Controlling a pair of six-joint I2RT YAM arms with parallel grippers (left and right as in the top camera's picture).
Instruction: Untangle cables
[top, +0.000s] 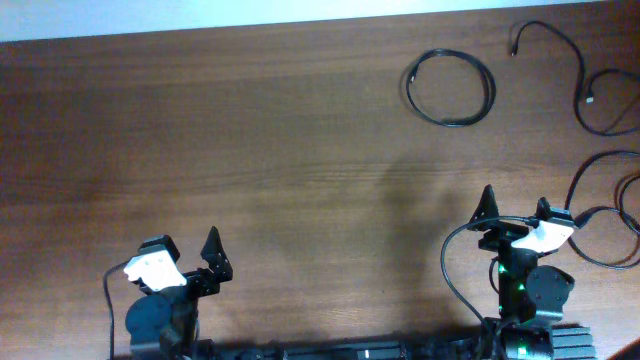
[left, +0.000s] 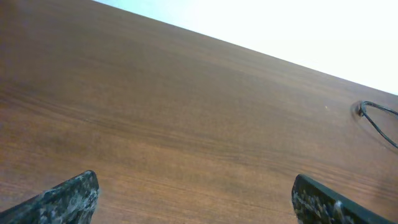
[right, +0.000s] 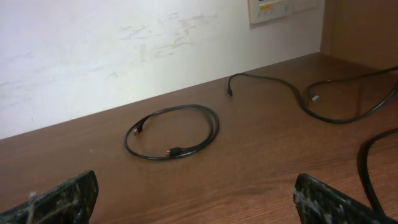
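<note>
Three thin black cables lie apart on the wooden table (top: 250, 150). One is coiled in a closed ring (top: 450, 123) at the far right; it also shows in the right wrist view (right: 174, 151) and at the left wrist view's right edge (left: 379, 118). A second cable (top: 581, 70) snakes along the far right corner and shows in the right wrist view (right: 267, 77). A third cable (top: 578, 180) loops at the right edge, beside my right arm (right: 364, 162). My left gripper (top: 185, 255) (left: 196, 193) is open and empty at the near left. My right gripper (top: 515, 210) (right: 196, 196) is open and empty, well short of the ring.
A white wall with a socket plate (right: 273, 7) stands behind the table's far edge. Thicker black wires of the right arm (top: 450, 270) hang near its base. Bare wood spans the left and middle of the table.
</note>
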